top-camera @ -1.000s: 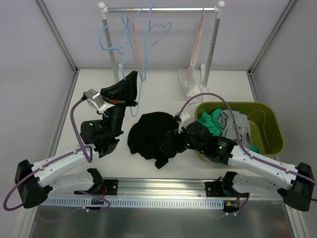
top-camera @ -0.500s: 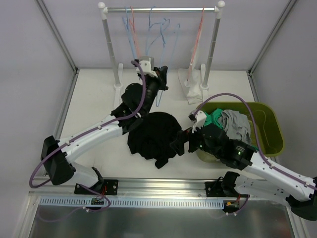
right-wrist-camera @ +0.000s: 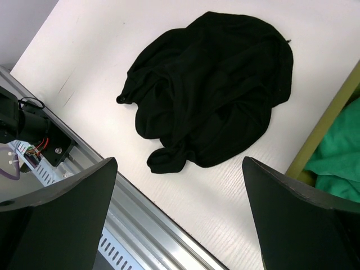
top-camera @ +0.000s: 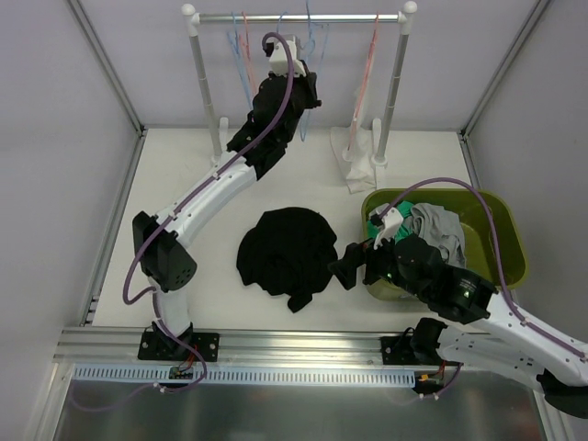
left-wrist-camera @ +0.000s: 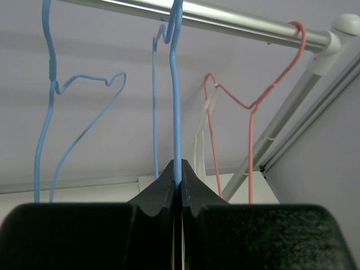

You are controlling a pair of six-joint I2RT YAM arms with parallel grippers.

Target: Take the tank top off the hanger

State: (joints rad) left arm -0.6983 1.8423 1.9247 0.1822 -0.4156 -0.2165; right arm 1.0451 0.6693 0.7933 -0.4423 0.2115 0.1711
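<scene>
The black tank top [top-camera: 287, 255] lies crumpled on the white table, off any hanger; it also shows in the right wrist view [right-wrist-camera: 211, 87]. My left gripper [top-camera: 308, 92] is raised at the rail [top-camera: 299, 17] and shut on a bare blue wire hanger [left-wrist-camera: 176, 90], whose hook is at the rail. My right gripper [top-camera: 344, 269] is open and empty, hovering just right of the tank top, near the bin's left wall.
The rack holds other blue hangers [left-wrist-camera: 50, 101] and a pink hanger [left-wrist-camera: 253, 107]. A white garment [top-camera: 356, 161] hangs at the right post. An olive bin [top-camera: 501, 239] holds green and grey clothes. An aluminium rail [top-camera: 294, 344] runs along the near edge.
My left arm has carried the blue hanger across and slightly down to the rail. My right gripper has drawn back to the right, away from the tank top.
</scene>
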